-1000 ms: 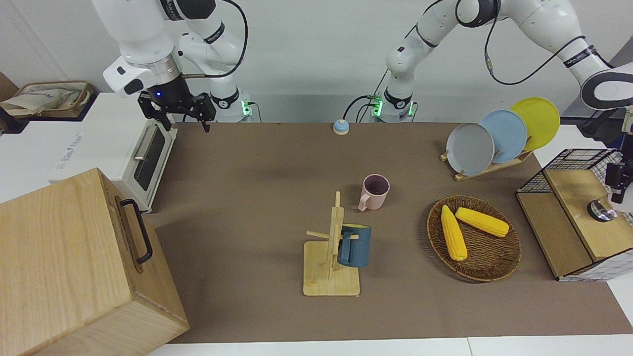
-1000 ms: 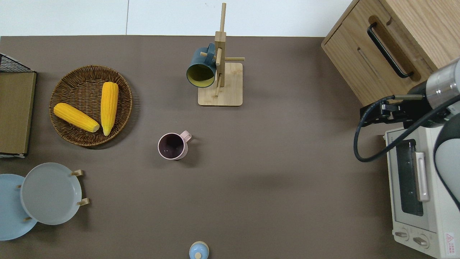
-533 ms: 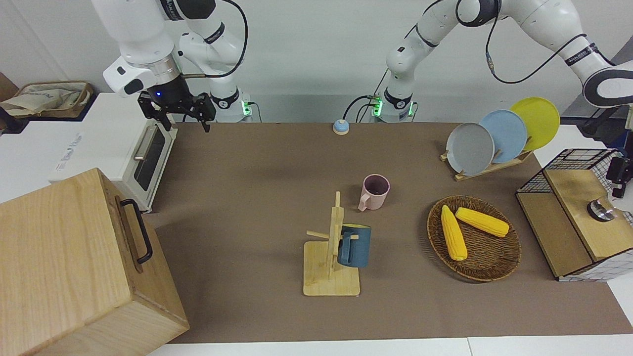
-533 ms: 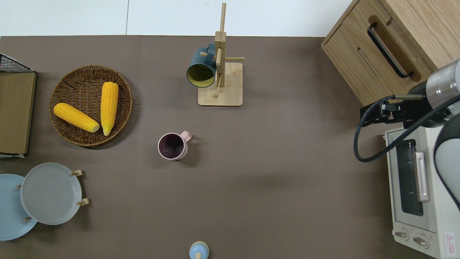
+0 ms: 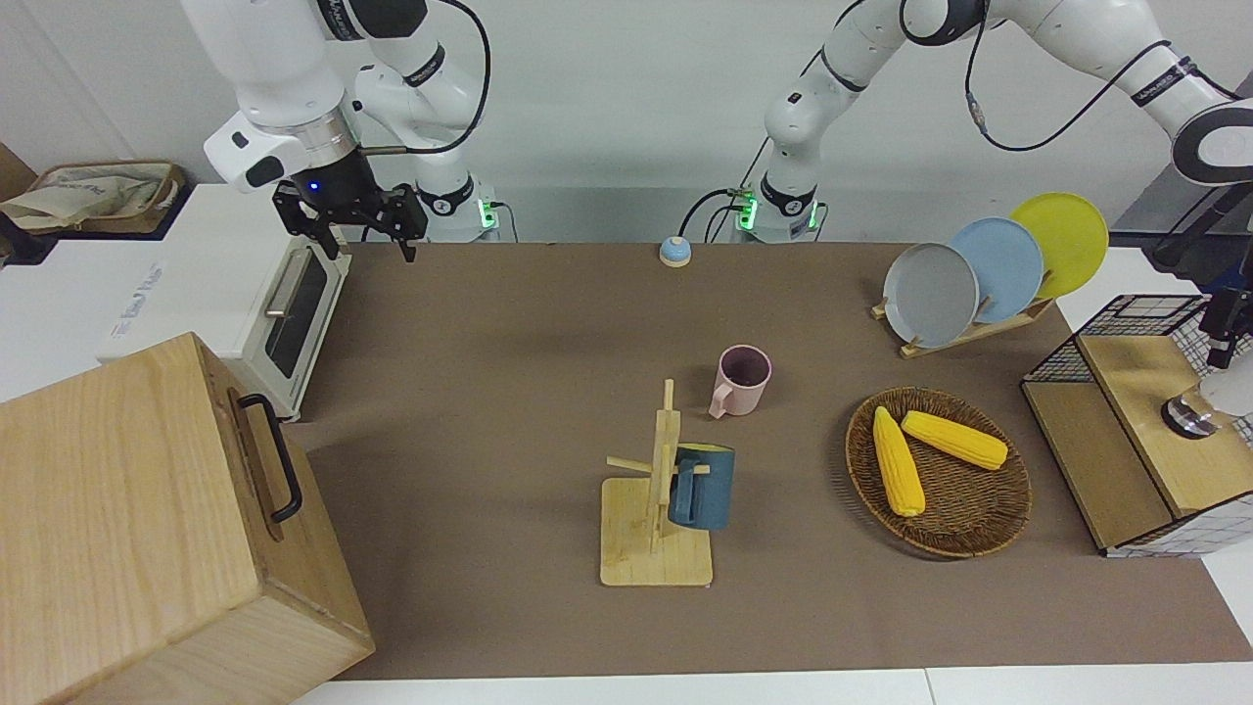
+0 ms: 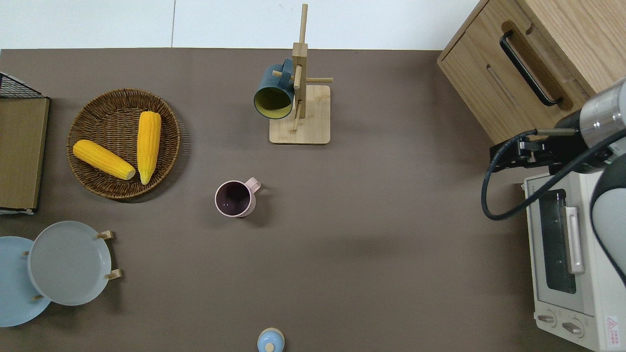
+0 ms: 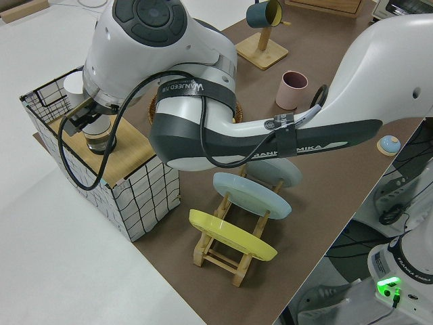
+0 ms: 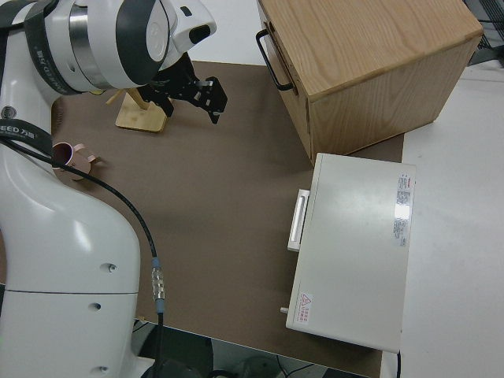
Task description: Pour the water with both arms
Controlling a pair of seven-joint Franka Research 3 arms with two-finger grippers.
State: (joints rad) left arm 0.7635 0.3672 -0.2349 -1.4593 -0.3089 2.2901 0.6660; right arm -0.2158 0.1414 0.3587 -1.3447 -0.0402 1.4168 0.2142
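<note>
A white-topped container with a clear lower part stands on the wooden lid of a wire-sided box (image 5: 1126, 460) at the left arm's end of the table. My left gripper (image 5: 1219, 348) hangs over that lid, close to the container (image 7: 99, 137), as the left side view (image 7: 81, 122) shows. A pink mug (image 5: 741, 377) stands upright mid-table and also shows in the overhead view (image 6: 234, 198). A dark blue mug (image 5: 703, 487) hangs on a wooden mug rack (image 5: 646, 548), farther from the robots. My right arm is parked, its gripper (image 5: 374, 253) open and empty.
A wicker basket (image 5: 979, 529) holds two corn cobs. A rack with three plates (image 5: 989, 269) stands nearer to the robots. A white toaster oven (image 5: 284, 304) and a wooden cabinet (image 5: 147, 529) fill the right arm's end. A small blue knob (image 5: 674, 252) sits between the arm bases.
My left gripper has risen in the front view, away from the container on the lid, and more of the container's white top now shows. The right arm has not moved.
</note>
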